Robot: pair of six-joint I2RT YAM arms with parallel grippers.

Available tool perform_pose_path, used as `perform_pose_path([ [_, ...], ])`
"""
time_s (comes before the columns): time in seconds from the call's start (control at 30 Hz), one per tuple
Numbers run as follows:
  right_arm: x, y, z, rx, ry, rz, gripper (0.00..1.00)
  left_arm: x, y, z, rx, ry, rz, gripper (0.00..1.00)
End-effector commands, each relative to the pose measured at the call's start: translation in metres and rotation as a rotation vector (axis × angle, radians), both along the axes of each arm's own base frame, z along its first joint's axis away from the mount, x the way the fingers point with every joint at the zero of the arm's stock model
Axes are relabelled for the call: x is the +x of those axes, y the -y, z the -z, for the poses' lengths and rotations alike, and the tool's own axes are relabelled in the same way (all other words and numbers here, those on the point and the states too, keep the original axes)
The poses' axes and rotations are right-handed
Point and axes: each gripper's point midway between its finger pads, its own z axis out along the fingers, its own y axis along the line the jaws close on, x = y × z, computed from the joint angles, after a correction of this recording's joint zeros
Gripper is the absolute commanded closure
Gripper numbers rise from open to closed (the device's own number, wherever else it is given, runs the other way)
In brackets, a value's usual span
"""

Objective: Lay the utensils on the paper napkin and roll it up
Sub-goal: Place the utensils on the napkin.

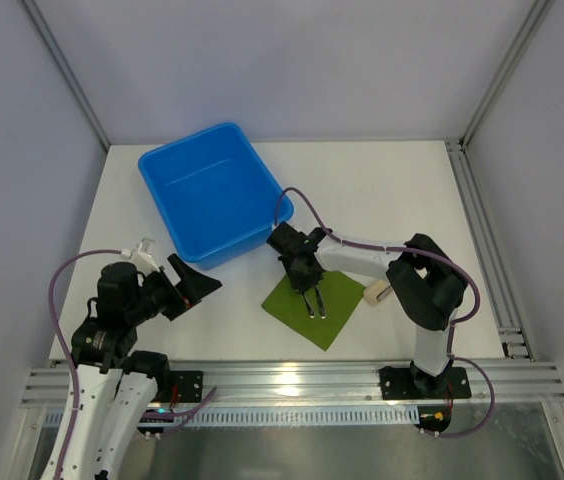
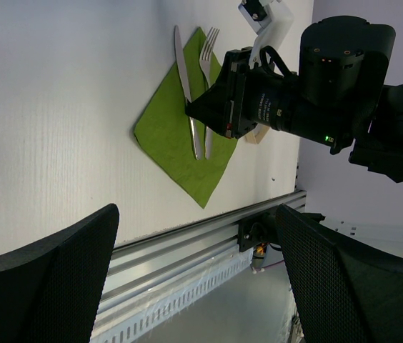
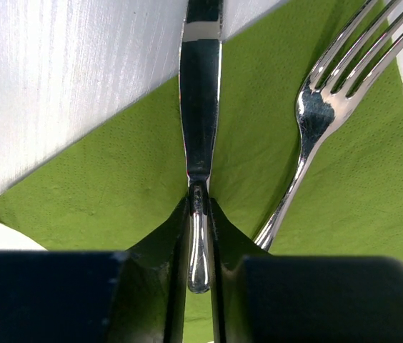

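A green paper napkin [image 1: 334, 322] lies on the white table in front of the right arm. Two utensils rest on it side by side: a knife [image 3: 200, 93] and a fork [image 3: 316, 107]. Their far ends reach past the napkin's edge [image 3: 101, 179]. My right gripper [image 3: 198, 207] is down on the napkin, its jaws closed on the knife's handle. From the left wrist view the knife [image 2: 185, 78] and fork [image 2: 207, 64] show beside that gripper. My left gripper [image 2: 198, 214] hangs open and empty near the table's front left [image 1: 194, 285].
A blue bin [image 1: 212, 190] stands at the back left, close to the right arm's wrist. A beige cylinder [image 1: 374, 293] lies just right of the napkin. An aluminium rail [image 1: 292, 380] runs along the near edge.
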Motion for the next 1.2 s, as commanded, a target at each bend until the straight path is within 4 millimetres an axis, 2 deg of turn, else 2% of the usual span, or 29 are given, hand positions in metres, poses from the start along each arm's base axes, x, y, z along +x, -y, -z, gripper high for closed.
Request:
perform_pose_path([
  [0.0, 0.006, -0.009, -0.004, 0.022, 0.031, 0.008, 0.88, -0.002, 0.001, -0.009, 0.006, 0.036, 0.019, 0.09],
  [0.2, 0.012, -0.015, -0.022, 0.058, 0.065, 0.032, 0.96, -0.002, 0.001, -0.010, 0.005, 0.038, 0.016, 0.09],
  [0.47, 0.015, -0.016, -0.044, 0.112, 0.109, 0.094, 0.96, -0.001, 0.001, -0.009, 0.005, 0.038, 0.016, 0.09],
  [0.73, 0.012, -0.006, -0.045, 0.101, 0.120, 0.130, 0.96, -0.003, 0.001, -0.007, 0.004, 0.031, 0.023, 0.09],
  [1.03, 0.007, 0.003, -0.033, 0.058, 0.104, 0.114, 0.96, -0.004, 0.001, -0.006, 0.004, 0.032, 0.023, 0.09],
  [1.1, 0.008, 0.006, -0.032, 0.045, 0.114, 0.118, 0.92, -0.004, 0.001, -0.005, 0.003, 0.030, 0.022, 0.09],
  [1.17, 0.009, 0.008, -0.029, 0.028, 0.116, 0.112, 0.82, -0.004, 0.001, -0.005, 0.004, 0.030, 0.019, 0.09],
])
